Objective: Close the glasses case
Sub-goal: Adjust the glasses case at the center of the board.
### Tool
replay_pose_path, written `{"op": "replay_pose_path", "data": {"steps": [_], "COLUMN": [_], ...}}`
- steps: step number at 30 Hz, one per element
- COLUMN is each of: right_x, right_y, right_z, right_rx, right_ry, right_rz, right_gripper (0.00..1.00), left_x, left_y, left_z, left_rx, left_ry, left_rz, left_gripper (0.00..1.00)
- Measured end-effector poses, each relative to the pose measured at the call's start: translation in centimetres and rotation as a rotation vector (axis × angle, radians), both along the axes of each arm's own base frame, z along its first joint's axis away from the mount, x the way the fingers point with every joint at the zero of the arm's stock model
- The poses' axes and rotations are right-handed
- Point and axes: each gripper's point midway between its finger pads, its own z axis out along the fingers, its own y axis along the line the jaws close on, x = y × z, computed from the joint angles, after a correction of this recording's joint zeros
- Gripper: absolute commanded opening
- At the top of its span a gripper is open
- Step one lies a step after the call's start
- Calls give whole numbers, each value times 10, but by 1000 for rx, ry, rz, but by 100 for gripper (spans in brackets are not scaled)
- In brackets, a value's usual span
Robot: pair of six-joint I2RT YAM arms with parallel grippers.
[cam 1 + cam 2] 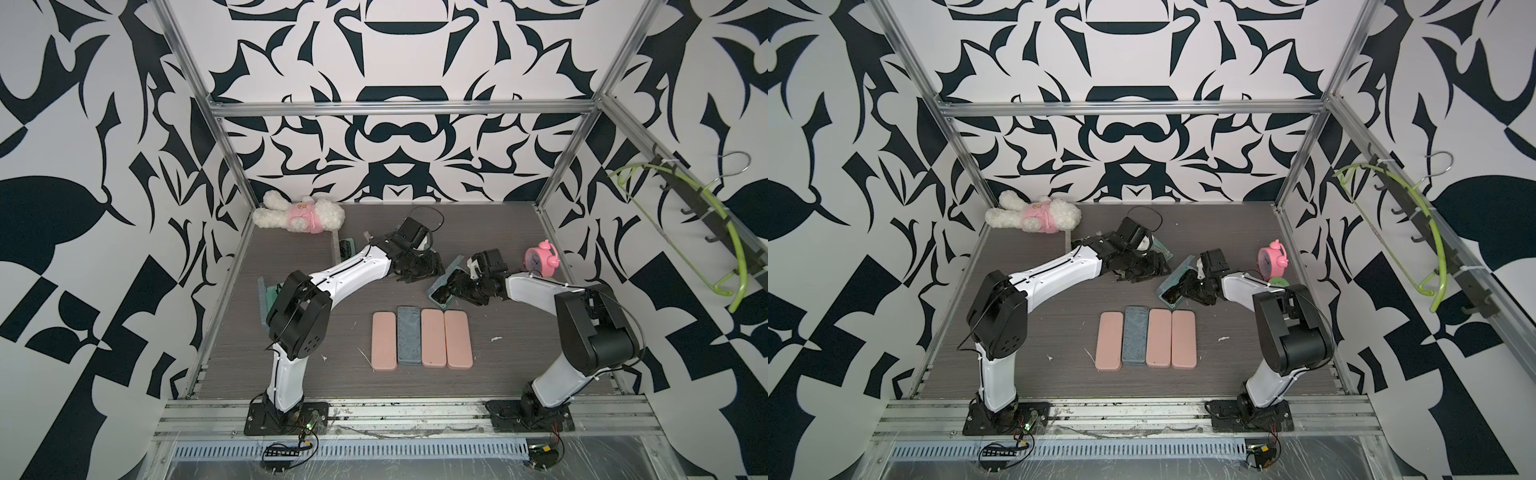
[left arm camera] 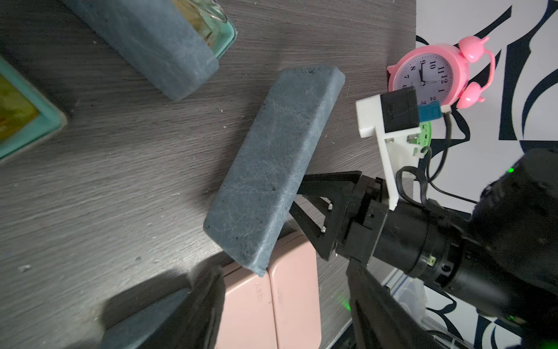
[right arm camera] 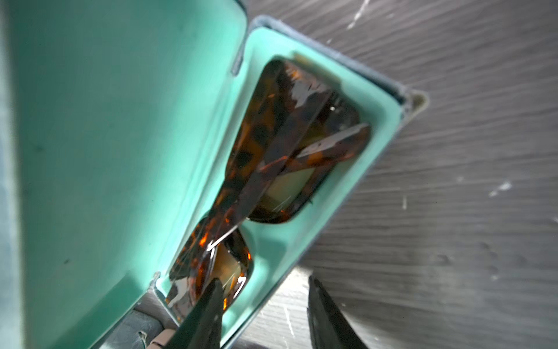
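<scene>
The blue-grey rectangular glasses case with mint-green lining (image 1: 445, 286) lies open on the dark wood-grain table (image 1: 519, 357), right of centre. Its lid (image 3: 120, 151) stands upright, with tortoiseshell glasses (image 3: 287, 145) in the tray. The right pincer (image 3: 264, 279) is open, its jaws straddling the tray's rim (one finger above a lens). A push from there could scrape that lens or skid the case, and a raised temple might block the lid. The left pincer (image 2: 283, 269), open and empty, hovers right at the case's end but offers no brace.
</scene>
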Motion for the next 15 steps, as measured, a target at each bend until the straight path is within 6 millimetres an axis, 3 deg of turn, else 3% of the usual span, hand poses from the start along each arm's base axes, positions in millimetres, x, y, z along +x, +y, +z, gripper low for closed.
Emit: {"op": "replay_pose_path", "data": {"steps": [7,15], "right_x": [0,10], "right_y": [-3,-3], "right_z": [9,6], "right_rx": [-12,-32], "right_ry": [-5,9], "right_rz": [-7,-15], "right_gripper": [48,48], "left_x": [-1,-10], "left_y": [0,10], "left_z": [-1,-6], "left_rx": [0,13], "left_ry": [2,14], "left_rz": [-1,0], "left_gripper": [69,69]}}
